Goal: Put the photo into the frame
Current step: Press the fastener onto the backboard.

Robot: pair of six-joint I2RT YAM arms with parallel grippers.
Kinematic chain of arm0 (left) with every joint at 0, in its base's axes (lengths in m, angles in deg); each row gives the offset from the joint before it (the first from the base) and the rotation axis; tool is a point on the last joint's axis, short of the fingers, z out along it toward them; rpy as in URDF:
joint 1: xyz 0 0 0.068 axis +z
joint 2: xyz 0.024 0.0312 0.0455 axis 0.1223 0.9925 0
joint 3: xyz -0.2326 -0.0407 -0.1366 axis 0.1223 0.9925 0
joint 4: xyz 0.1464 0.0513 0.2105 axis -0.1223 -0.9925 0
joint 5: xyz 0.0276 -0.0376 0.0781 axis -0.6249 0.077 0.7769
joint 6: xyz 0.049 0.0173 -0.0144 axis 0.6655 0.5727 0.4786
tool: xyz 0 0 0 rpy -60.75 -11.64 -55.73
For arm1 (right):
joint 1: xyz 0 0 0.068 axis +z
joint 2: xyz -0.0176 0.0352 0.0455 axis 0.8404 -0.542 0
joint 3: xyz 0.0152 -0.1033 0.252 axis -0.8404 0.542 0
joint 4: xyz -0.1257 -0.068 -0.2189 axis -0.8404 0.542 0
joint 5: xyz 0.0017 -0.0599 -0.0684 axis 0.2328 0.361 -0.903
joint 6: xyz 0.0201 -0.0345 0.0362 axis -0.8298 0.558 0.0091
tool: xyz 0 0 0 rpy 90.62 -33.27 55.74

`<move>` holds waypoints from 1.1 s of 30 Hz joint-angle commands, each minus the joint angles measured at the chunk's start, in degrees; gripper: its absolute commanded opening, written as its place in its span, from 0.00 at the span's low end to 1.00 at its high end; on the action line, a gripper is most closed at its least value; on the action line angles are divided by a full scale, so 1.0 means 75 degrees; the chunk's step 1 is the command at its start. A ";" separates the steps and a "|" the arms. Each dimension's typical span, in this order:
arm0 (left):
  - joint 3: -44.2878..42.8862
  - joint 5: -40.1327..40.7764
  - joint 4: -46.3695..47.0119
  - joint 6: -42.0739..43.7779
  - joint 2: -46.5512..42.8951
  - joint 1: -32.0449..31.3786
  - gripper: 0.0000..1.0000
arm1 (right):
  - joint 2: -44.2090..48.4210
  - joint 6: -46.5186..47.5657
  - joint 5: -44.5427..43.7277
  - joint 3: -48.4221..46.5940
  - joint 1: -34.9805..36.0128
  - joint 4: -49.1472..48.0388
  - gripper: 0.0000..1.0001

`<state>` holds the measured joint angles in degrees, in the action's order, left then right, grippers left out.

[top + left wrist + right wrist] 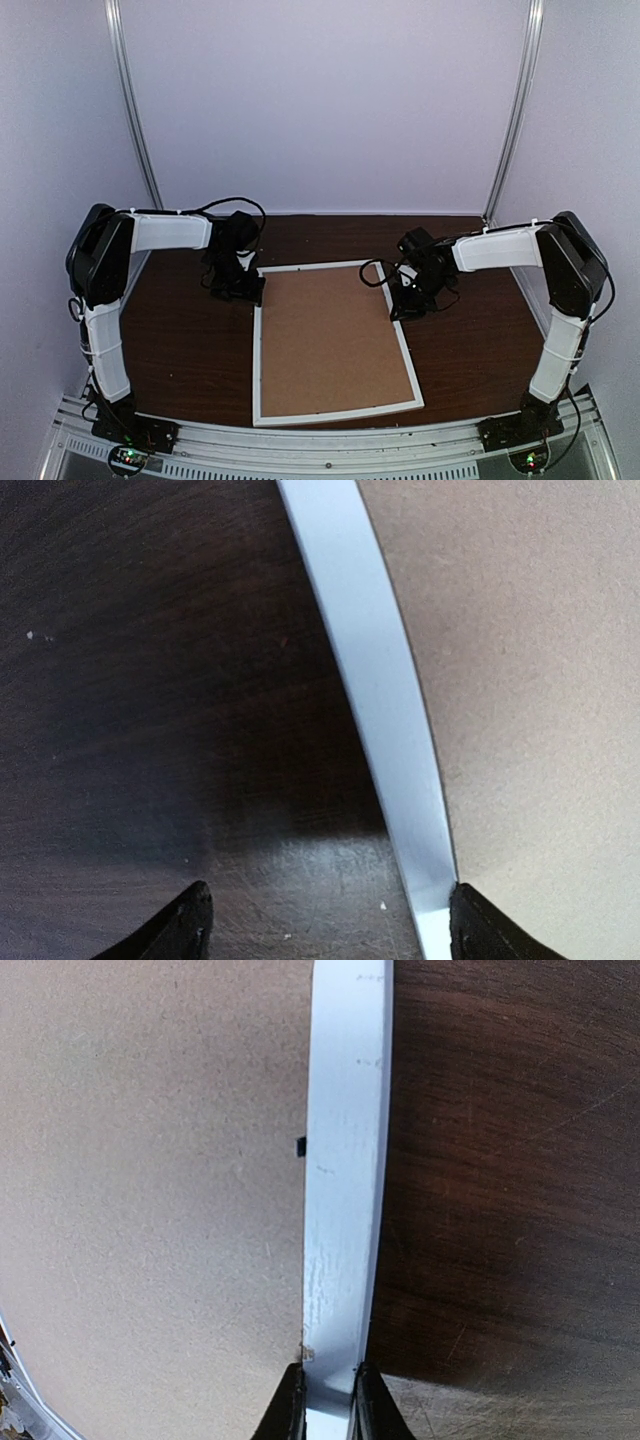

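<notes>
Two arms reach over a dark wooden table [190,340] towards the frame [257,350], which lies flat in the middle of it, its near rail close to the metal base rail [330,440] that carries the arms. A brown backing board [330,340] fills the whole opening of the frame and hides whatever is beneath it.

At the far left corner sits the left gripper [240,290], fingers [190,925] wide apart and holding nothing. In the left wrist view they straddle the white left rail, one tip over bare table and the other on the board side, right at the rail's inner edge. Whether that tip touches the rail cannot be told.

On the far part of the right rail sits the right gripper [405,305]. Its fingers [288,1410] are drawn in and pinch the white rail between them, one on the board side and one on the table side. A small black tab [300,1145] juts from the rail's inner edge onto the board, farther along from the grip.

Black cables [375,272] loop beside the right wrist, just over the far right corner of the frame, and white walls close in the table on three sides
</notes>
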<state>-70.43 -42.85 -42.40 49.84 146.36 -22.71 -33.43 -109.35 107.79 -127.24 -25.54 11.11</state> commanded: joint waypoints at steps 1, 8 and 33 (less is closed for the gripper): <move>0.0061 -0.0193 0.0072 -0.0093 0.0340 -0.0242 0.82 | -0.0049 -0.0097 -0.0271 0.0086 0.0047 -0.0157 0.06; 0.0037 -0.0159 0.0080 -0.0090 0.0488 -0.0312 0.82 | -0.0077 -0.0103 -0.0230 0.0063 0.0047 -0.0155 0.06; 0.0138 -0.0387 0.0586 -0.0120 0.0442 -0.0523 0.86 | -0.0164 -0.0074 -0.0185 0.0122 0.0047 -0.0218 0.05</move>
<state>-70.61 -45.00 -39.13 48.75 147.96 -25.60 -33.43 -109.39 107.81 -127.22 -25.52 11.05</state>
